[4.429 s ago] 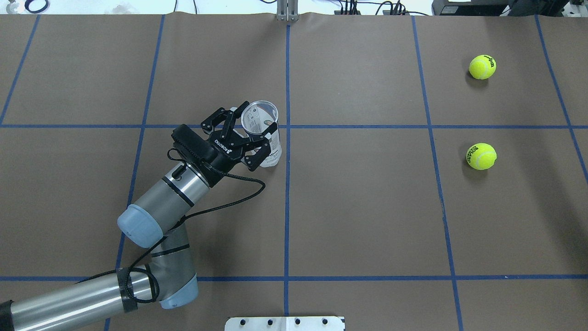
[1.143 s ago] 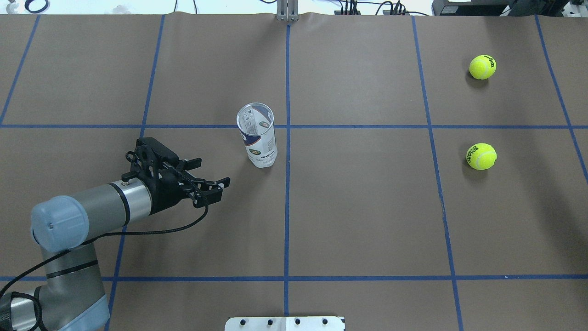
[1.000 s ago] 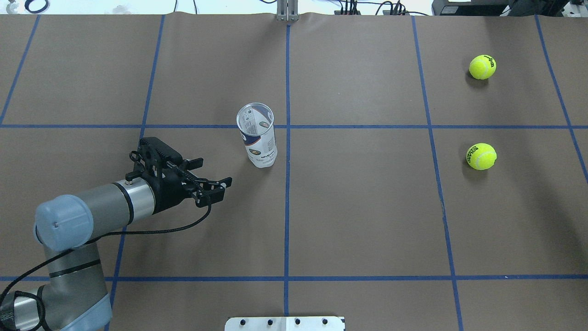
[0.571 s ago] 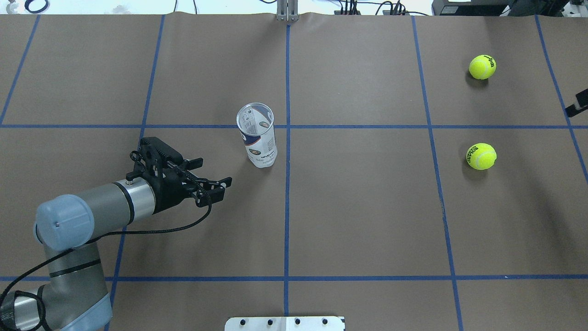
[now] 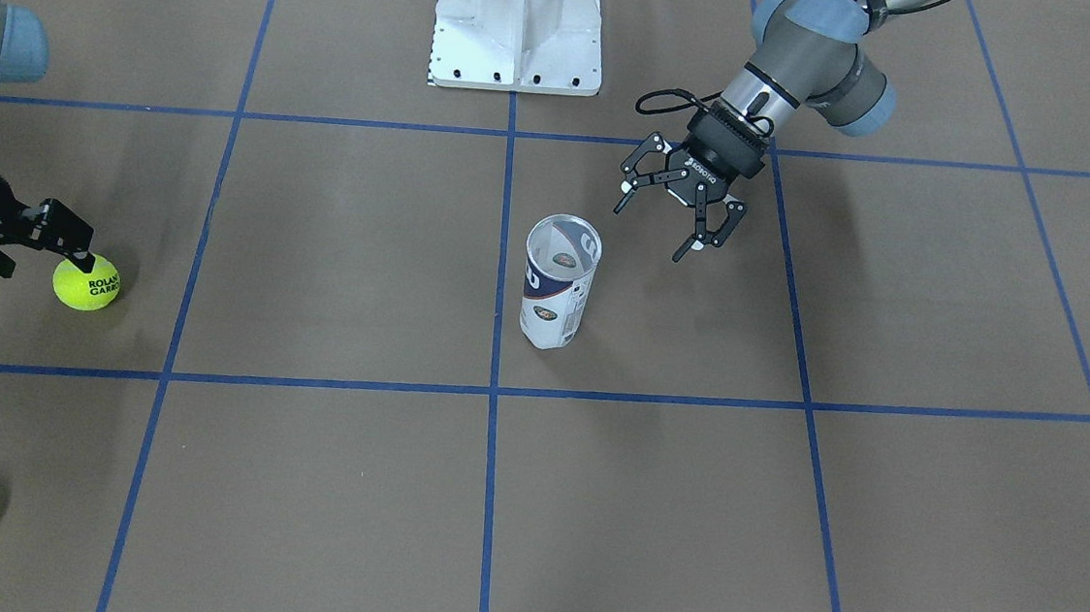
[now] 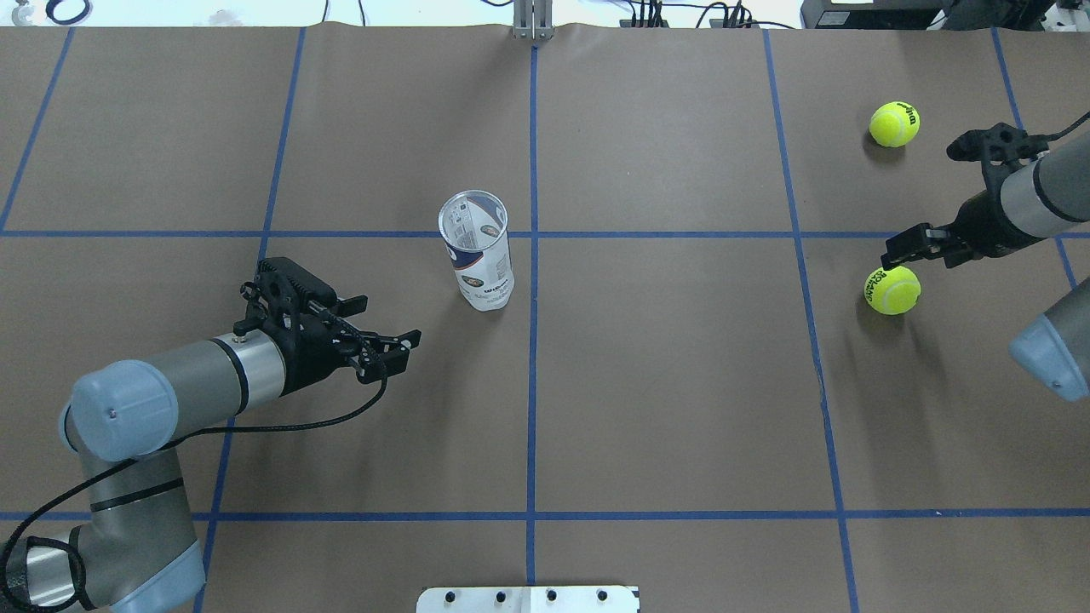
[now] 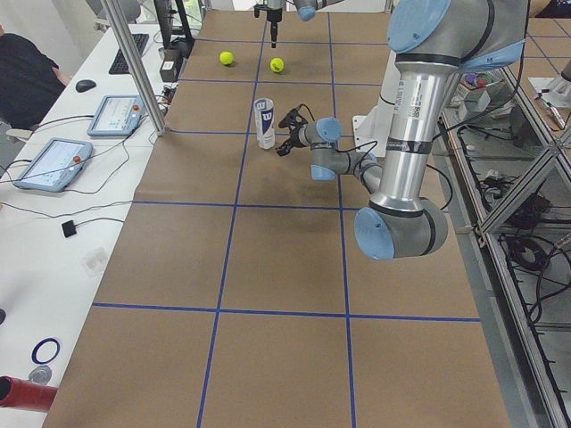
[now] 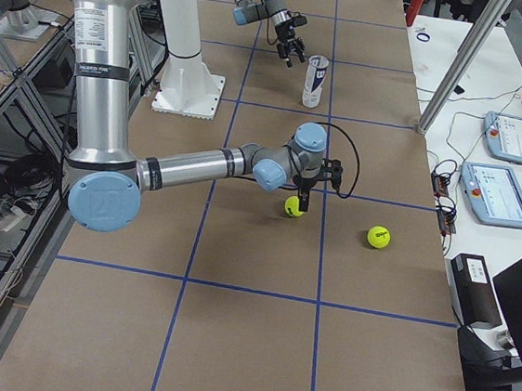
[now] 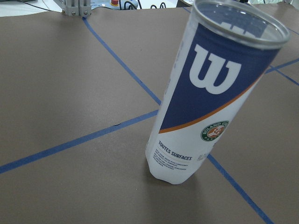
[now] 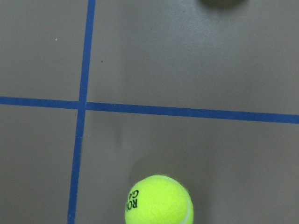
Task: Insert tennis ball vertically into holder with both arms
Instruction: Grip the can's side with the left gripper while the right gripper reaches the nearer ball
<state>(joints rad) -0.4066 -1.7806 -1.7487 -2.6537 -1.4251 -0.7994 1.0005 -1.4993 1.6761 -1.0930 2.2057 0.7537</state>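
1. Holder (image 6: 477,251) stands free on the table (image 6: 681,383), upright with its open mouth up. It sits just beside the centre tape line, on the robot's left of it. A few seconds ago the left gripper (image 6: 407,351) was wrapped round it, and it's off now!
2. That left gripper has backed away toward its own side and sits near the tube but clear of it. The front view shows its jaws spread wide and gripping nothing. Its wrist camera has the big white "W" square in frame.
3. Big change on the other side, where the right arm has swung in. A second ago it wasn't in the overhead view at all, and then only a sliver showed at the edge. Now the right gripper (image 6: 898,249) hangs right over the near ball (image 6: 892,289).
4. Its fingers look parted in the front view, with one tip just beside the ball and the ball not yet between them. So there's no grasp yet. The far ball (image 6: 894,124) sits untouched, well apart.
5. For the task, I'd say the tube-standing step is done and the ball pick is starting. Neither ball has moved, and the holder is empty.
6. Watch that tube, because nothing steadies it. My guess is the left arm will need to come back and brace it when the ball arrives.
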